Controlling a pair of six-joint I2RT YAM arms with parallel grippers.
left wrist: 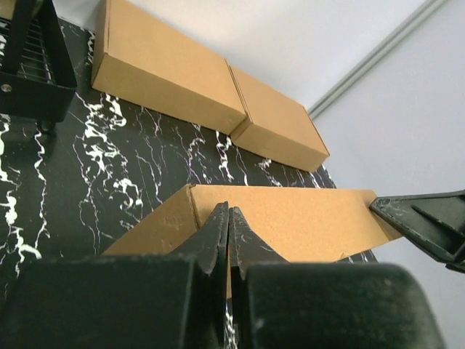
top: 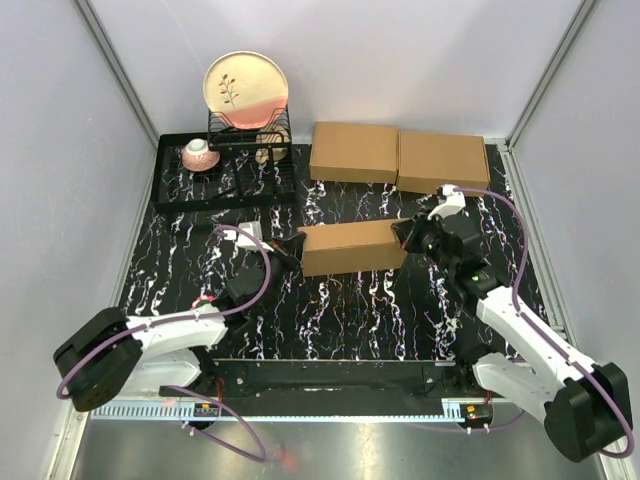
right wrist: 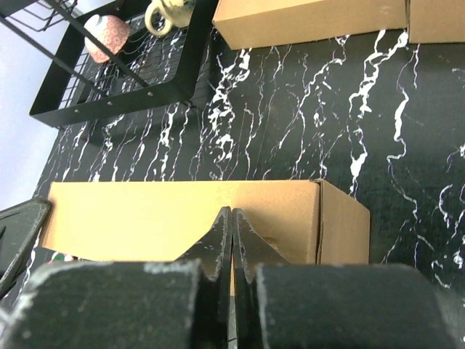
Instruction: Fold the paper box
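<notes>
Left gripper (top: 292,248) is sitting with its two fingers pressed together and nothing between them, its tip meeting the 9 o'clock end of the plain brown corrugated-cardboard paper box (top: 350,247); the right gripper (top: 404,234) is likewise pressed shut on nothing and is bearing on the 3 o'clock end. The paper box is held up between them as a shallow rectangular block over the centre of the black, white-veined marble-pattern table (top: 340,320); it is well apart from everything else.

Closed fingers are probably serving as blunt pushers rather than clamps. Opposing them is trapping the paper box between the two tips, so that pressure on one end wall is not sliding it away. Each wrist view is showing its own fingertips lying over the top panel near one end, and whether they are pressing or only touching cannot be told. The top panel and the end walls are showing crisp edges with no loose flap in sight, so the folding is judged to be nearly finished. The step in hand is likely carrying the box through the air between both tips; the far long side is hidden.

Two flat brown cardboard boxes (top: 355,152) are lying side by side between 12 and 1 o'clock; a black wire dish rack (top: 225,200) at 10 o'clock is holding a round cream-and-pink plate (top: 246,88) and a pink cup (top: 199,154).

Uneven pushing risks skating the paper box across the smooth table or buckling an end wall.
</notes>
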